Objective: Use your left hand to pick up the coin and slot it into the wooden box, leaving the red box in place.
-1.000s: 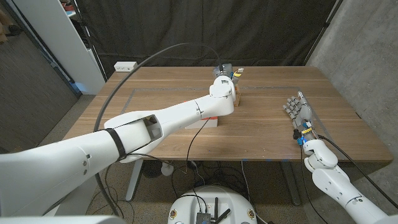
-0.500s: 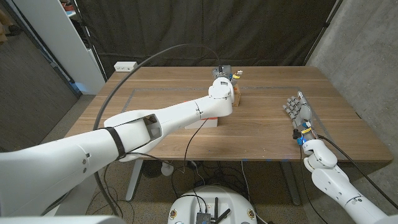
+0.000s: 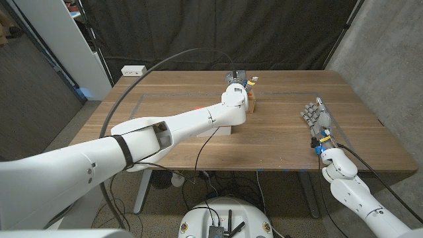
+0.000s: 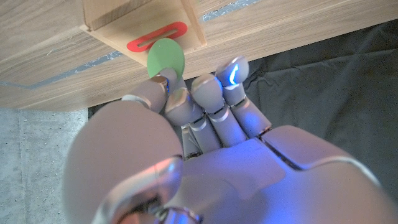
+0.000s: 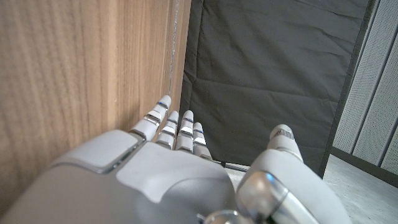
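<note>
Green coin point(image 4: 165, 57) being pinched by left hand point(image 4: 186, 124) just beside wooden box point(image 4: 140, 22) slot point(image 4: 157, 37), right hand point(image 3: 317, 116) hovering unclenched, holding nothing, above table point(image 3: 284, 142)

The left hand point(image 3: 238, 77) has eased slightly farther over the wooden box point(image 3: 252, 100), carrying the coin point(image 4: 165, 58).

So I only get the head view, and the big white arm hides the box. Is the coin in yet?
Observer: Not yet. In the left wrist view the left hand pinches a green coin whose edge is just at the slot.
Visitor: What does the slot look like?
Observer: It is ringed in red, on the wooden box.
Visitor: And the other hand?
Observer: The right hand holds nothing, fingers straight above the table.
</note>
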`<action>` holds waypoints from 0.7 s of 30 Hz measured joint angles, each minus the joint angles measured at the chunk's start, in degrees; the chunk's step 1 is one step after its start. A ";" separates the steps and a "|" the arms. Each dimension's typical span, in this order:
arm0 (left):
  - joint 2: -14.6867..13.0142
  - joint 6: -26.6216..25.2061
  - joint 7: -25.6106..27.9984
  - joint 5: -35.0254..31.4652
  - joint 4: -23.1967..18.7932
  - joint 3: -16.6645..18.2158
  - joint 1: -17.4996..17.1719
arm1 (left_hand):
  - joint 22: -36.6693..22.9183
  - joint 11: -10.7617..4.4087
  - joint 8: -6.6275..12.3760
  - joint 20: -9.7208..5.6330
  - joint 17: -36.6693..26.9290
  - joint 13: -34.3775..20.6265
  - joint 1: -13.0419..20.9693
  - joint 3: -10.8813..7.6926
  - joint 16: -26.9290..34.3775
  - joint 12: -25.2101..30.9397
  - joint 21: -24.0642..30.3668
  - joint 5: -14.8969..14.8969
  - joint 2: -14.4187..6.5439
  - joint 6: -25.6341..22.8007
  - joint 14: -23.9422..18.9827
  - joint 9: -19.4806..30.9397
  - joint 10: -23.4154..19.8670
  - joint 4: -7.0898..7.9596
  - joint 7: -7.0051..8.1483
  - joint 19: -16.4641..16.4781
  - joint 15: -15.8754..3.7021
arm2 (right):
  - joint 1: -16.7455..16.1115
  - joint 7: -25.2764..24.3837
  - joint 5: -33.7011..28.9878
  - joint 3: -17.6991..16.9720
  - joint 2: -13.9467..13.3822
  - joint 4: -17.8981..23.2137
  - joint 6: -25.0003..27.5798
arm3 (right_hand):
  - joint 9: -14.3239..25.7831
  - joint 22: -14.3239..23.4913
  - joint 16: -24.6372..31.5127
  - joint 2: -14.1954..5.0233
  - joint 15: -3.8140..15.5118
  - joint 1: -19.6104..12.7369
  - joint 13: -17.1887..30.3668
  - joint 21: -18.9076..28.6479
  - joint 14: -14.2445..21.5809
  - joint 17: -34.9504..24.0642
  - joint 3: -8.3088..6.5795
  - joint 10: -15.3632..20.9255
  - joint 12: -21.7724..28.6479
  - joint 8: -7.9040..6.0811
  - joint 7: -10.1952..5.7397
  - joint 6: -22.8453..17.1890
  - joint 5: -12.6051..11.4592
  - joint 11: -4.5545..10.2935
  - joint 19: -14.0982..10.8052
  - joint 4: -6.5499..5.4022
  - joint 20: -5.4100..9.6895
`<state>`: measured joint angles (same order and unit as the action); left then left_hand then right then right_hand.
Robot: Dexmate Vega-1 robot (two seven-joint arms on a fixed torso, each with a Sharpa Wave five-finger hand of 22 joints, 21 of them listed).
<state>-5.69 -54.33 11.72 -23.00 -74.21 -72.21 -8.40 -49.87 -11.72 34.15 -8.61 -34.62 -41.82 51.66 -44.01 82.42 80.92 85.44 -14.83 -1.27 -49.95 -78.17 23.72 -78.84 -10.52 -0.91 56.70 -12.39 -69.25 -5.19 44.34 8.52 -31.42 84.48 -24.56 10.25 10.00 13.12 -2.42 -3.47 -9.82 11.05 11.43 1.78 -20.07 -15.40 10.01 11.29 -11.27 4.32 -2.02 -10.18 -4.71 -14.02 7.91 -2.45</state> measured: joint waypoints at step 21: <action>0.51 0.86 -1.33 -0.48 1.27 -0.40 0.04 | 0.27 0.06 -0.49 0.00 0.12 0.16 0.38 0.24 -0.22 -1.05 0.45 0.08 0.38 -0.01 -0.01 0.02 -0.06 0.24 0.00 0.01 0.00 | -0.30 -0.13 -0.04 -0.16 0.10 -0.01 -0.36 | 0.00 0.00 0.00 0.00 0.00 0.00 0.00 0.00 0.00 0.00 0.00 0.00 0.00 0.00 0.00 0.00 0.00 0.00 0.00 0.00 0.00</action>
<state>-5.18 -53.47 10.39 -23.47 -72.94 -72.61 -8.36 -49.61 -11.66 33.66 -8.61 -34.50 -41.66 52.04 -43.77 82.20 79.87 85.88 -14.75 -0.89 -49.96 -78.18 23.74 -78.90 -10.28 -0.92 56.70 -12.39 -69.55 -5.32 44.30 8.36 -31.33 84.47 -24.93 10.25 10.00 13.12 -2.42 -3.47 -9.82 11.05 11.43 1.78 -20.07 -15.40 10.01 11.29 -11.27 4.32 -2.02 -10.18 -4.71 -14.02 7.91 -2.45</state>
